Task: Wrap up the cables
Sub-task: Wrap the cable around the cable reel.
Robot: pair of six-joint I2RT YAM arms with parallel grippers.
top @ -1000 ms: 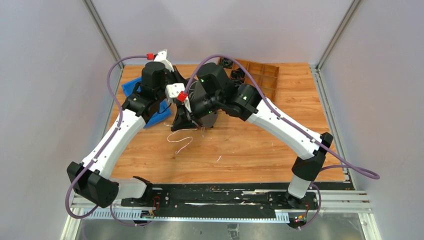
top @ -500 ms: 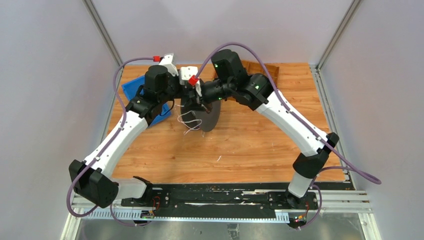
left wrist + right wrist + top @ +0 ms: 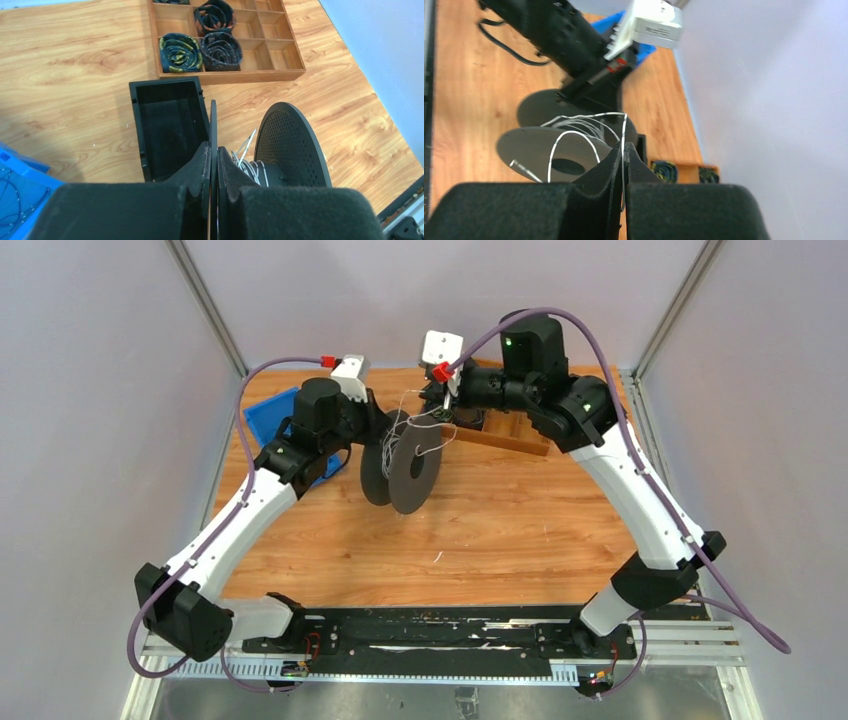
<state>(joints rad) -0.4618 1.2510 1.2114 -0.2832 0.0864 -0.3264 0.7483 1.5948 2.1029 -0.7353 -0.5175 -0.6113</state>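
Observation:
The cable is a thin white wire (image 3: 421, 424), partly wound on the hub (image 3: 252, 169) of a black spool (image 3: 413, 468). My left gripper (image 3: 213, 157) is shut on the spool's thin near flange and holds the spool above the table; the perforated far flange (image 3: 292, 142) stands to the right. My right gripper (image 3: 623, 152) is shut on the wire, which runs in loose loops (image 3: 574, 135) from its jaws to the spool (image 3: 541, 147). In the top view the right gripper (image 3: 444, 416) is just behind and to the right of the spool, and the left gripper (image 3: 374, 443) is at its left side.
A wooden divided tray (image 3: 280, 74) with black and green coiled bundles (image 3: 180, 52) lies at the back right (image 3: 522, 441). An open black box (image 3: 170, 120) stands below the left gripper. A blue bin (image 3: 268, 413) with thin blue wires sits at the back left.
The spool is still held above the table. The right gripper has moved back and to the right with the wire, which no longer lies on the table.

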